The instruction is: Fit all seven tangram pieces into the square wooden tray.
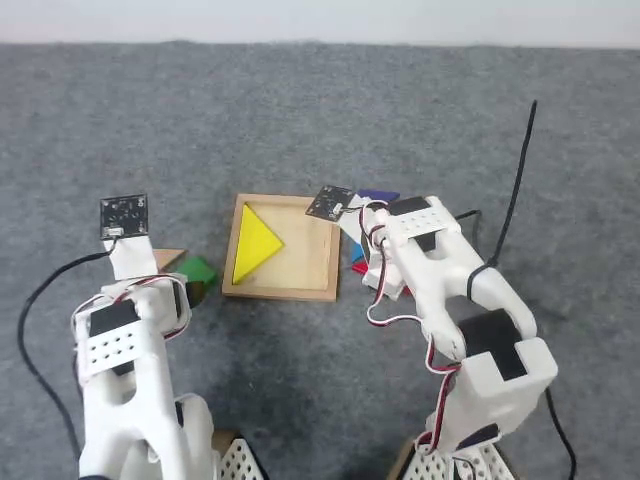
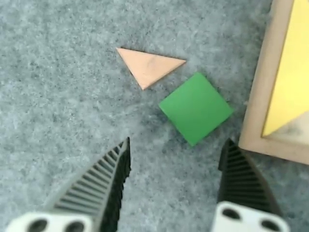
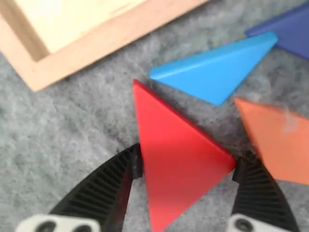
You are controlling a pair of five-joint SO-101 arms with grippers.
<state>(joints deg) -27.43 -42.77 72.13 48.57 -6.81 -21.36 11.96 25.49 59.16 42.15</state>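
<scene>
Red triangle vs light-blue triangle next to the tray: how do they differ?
The red triangle looks broader than the slim light-blue triangle. The red triangle sits in the right claw, which touches it on both sides; the light-blue triangle lies free, nearer the tray. Both lie flat on the carpet outside the tray.

Robotics lab: grey felt tabletop, pale wall at twelve o'clock, white plastic left arm and right arm, wires exposed.
</scene>
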